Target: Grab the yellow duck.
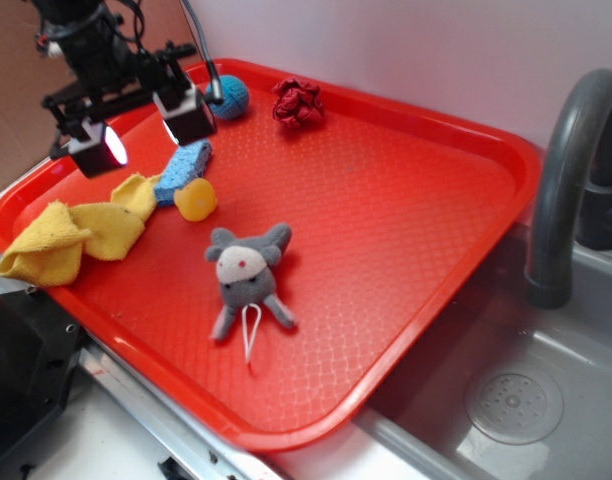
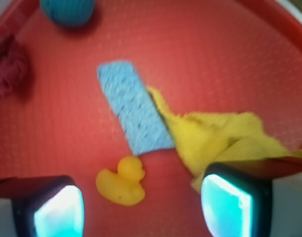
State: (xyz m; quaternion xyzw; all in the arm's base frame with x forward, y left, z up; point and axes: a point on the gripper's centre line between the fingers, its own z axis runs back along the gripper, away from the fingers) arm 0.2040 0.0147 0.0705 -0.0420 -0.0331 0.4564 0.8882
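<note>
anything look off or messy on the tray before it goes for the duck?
Nothing damaged or spilled. The yellow cloth is crumpled, its edge overlapping one end of the blue sponge. The grey mouse lies flat on its back. The yellow duck lies clear, gripper open above it.

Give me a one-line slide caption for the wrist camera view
Open gripper hovers over the red tray, the yellow duck between its fingers beside a blue sponge and yellow cloth.

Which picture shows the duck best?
The wrist view: the duck shows head, beak and body from above, though blurred. In the exterior view the duck is just a small yellow-orange blob beside the sponge.
</note>
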